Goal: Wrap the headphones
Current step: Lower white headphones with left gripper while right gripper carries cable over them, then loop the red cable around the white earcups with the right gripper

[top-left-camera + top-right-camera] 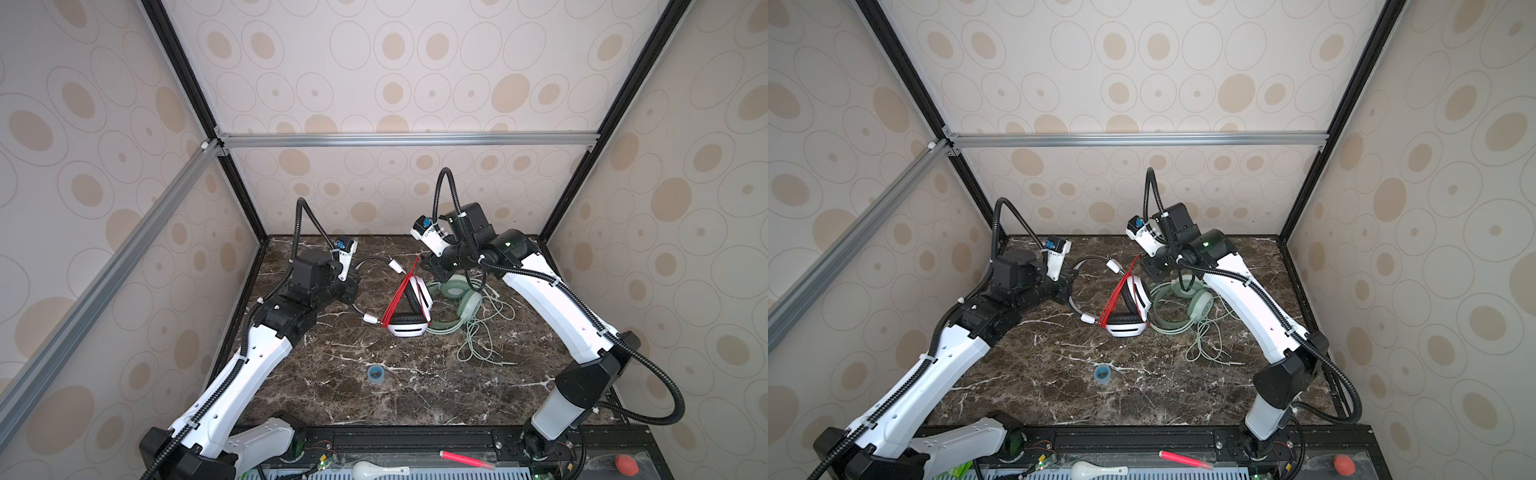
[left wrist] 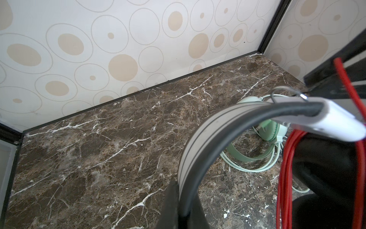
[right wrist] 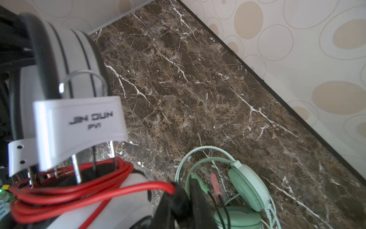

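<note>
- Your left gripper [image 1: 355, 287] is clamped tight on the headband [image 2: 200, 134] of the white headphones [image 1: 409, 329]. In the left wrist view the band curves down between its fingers [image 2: 170, 206].
- Your right gripper [image 1: 428, 265] hangs over the far side of that pair, its jaws narrow and pinching the free end of the red cord [image 1: 399, 291]. The right wrist view is blurred there, so you cannot judge how firm the pinch is.
- Just past those jaws, a green plug [image 3: 198, 180] and a pink plug [image 3: 214, 180] stick out on thin black leads.
- The white headphones are held up in the air over the middle of the table [image 1: 415, 399], toward the back wall. Both cups hang clear of the marble and the band arches off to the left.
- The red cord is looped in several tight strands across the two cups, and one strand climbs to your right gripper.
- The green headphones [image 1: 455, 289] lie flat just right of the white pair, under your right gripper. Their band lies clear below the raised white pair.
- The green cord [image 1: 478, 340] sprawls in loose loops on the table in front of them, with its plug end lying toward your right arm.
- A small blue ring [image 1: 376, 373] sits alone nearer the front edge, well apart from both pairs.
</note>
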